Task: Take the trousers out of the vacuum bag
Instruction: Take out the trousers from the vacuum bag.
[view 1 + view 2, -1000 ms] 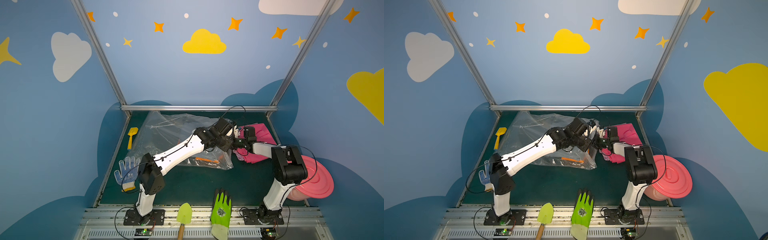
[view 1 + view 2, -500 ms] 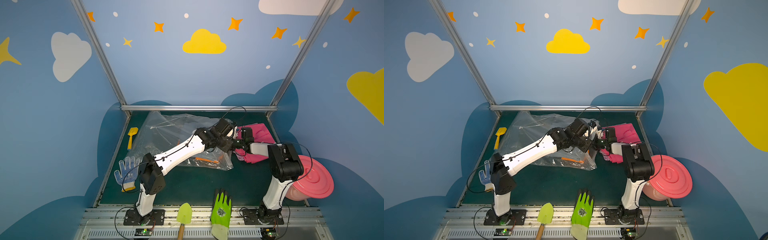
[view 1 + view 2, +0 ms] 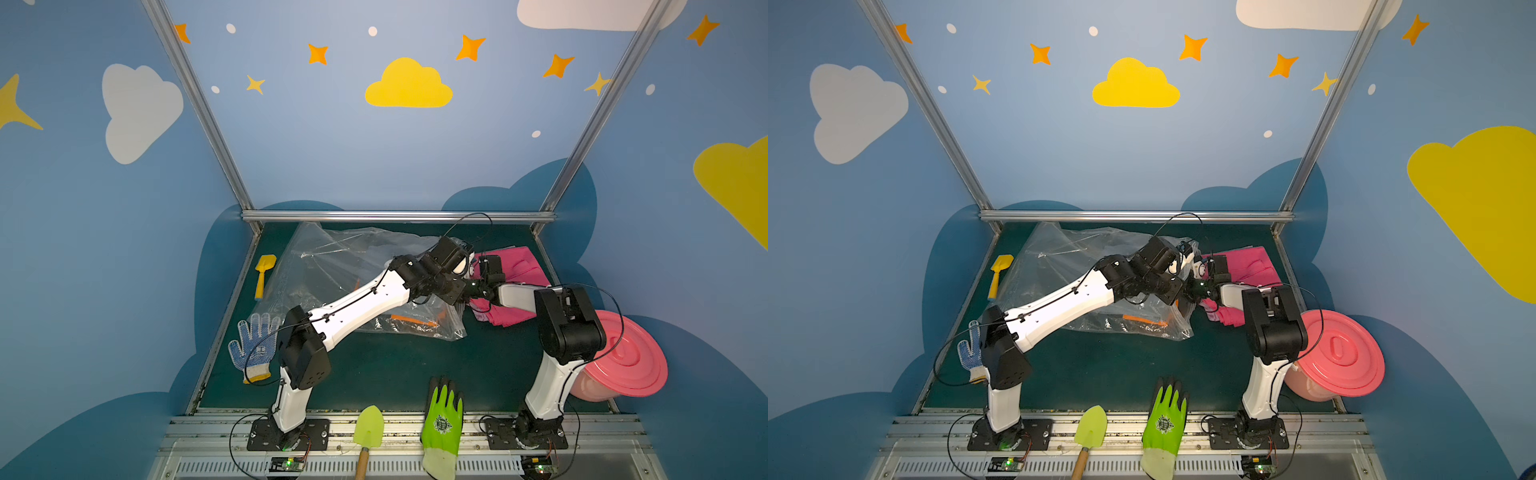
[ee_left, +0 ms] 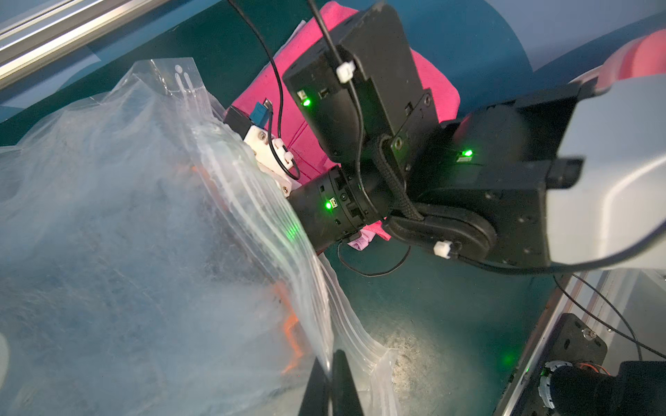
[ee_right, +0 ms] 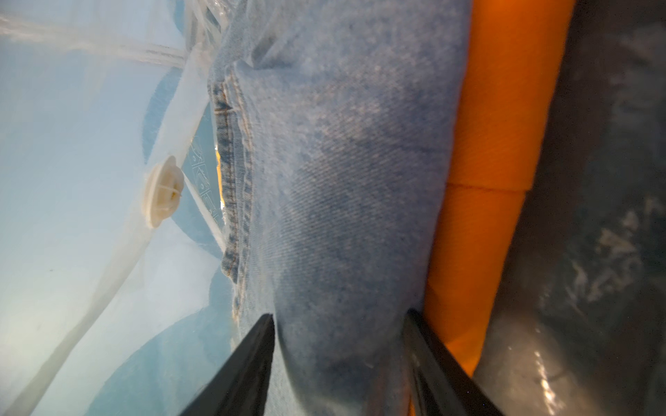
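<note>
The clear vacuum bag [image 3: 332,266] [image 3: 1059,257] lies crumpled at the back of the green table. My left gripper [image 4: 329,354] is shut on the bag's zip edge [image 4: 252,201] and holds the mouth up. My right gripper [image 5: 340,315] is inside the bag and open. Its fingers stand either side of the folded light blue denim trousers [image 5: 342,162], with the orange trousers [image 5: 493,144] just beside. The bag's white valve [image 5: 162,191] shows through the plastic. Hot pink trousers [image 3: 519,266] [image 3: 1250,266] lie outside the bag on the right. A lilac scrap [image 4: 360,245] peeks from under my right arm.
A yellow toy shovel [image 3: 264,274] and a blue-dotted white glove [image 3: 253,349] lie along the left edge. A green glove [image 3: 442,415] and a green trowel [image 3: 368,428] rest on the front rail. A pink lidded bucket [image 3: 627,361] stands off the right edge.
My right arm has edged slightly left, toward the bag's mouth. The left arm and the bag have stayed in place.
</note>
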